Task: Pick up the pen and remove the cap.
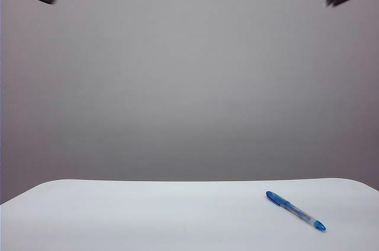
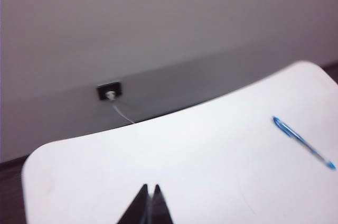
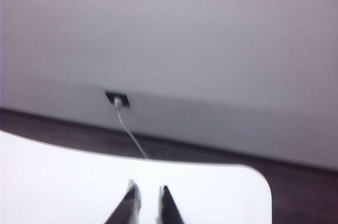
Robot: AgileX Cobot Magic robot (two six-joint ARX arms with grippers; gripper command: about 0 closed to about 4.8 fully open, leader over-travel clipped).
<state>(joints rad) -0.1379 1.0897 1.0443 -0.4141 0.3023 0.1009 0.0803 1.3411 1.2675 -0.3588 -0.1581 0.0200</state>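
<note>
The white table (image 1: 148, 215) fills the lower part of the exterior view, with a plain grey wall (image 1: 189, 85) behind it. Dark parts of the two arms poke in at about 10 and 2 o'clock of that view, high above the table and too blurred to read.

The pen (image 1: 295, 211) lies flat on the table at about 4 o'clock in the exterior view, slanted, with nothing beside it. Its blue cap (image 1: 276, 198) looks to be on the end nearer the wall, though the join is too small to make out; the other end shows a blue plug.

The left gripper (image 2: 149, 203) hangs over the near edge of the table, clenched with its fingers touching and nothing between them. The right gripper (image 3: 146, 205) hangs over the table too, its fingers slightly parted and empty. Both are well apart from the pen.

By my judgement the pen is light, stiff and smooth, so it can roll or skid when nudged. One gripper should pinch it across the clear barrel near the middle, leaving the capped end free for the other to pull straight off.

The left wrist view shows the pen at about 4 o'clock; the right wrist view does not show it at all. Both wrist views show a wall socket (image 3: 116, 98) with a white cable (image 3: 132, 137), which the exterior view misses.
</note>
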